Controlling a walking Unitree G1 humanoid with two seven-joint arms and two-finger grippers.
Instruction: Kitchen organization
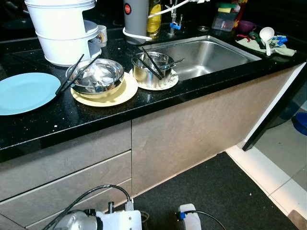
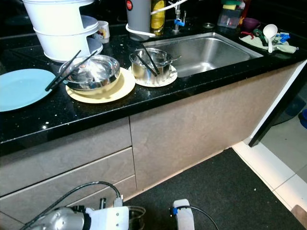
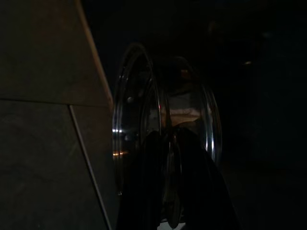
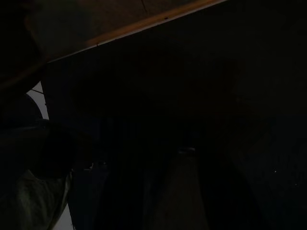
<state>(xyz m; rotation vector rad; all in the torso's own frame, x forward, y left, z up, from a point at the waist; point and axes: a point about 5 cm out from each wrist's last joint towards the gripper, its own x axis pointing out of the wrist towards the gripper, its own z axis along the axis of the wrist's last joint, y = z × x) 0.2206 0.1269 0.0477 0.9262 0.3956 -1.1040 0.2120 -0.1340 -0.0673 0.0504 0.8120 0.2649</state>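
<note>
On black counter, chopsticks [image 1: 74,74] lean across steel bowl [image 1: 98,76], tips toward sink [image 1: 211,52]; end effector states: cannot tell

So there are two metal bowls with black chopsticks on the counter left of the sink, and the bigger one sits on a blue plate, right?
Not quite. The bigger bowl sits on a pale yellow plate; the left eye view shows it. The blue plate lies bare further left. The rest holds: the smaller bowl and both pairs of chopsticks are on the counter left of the sink.
</note>
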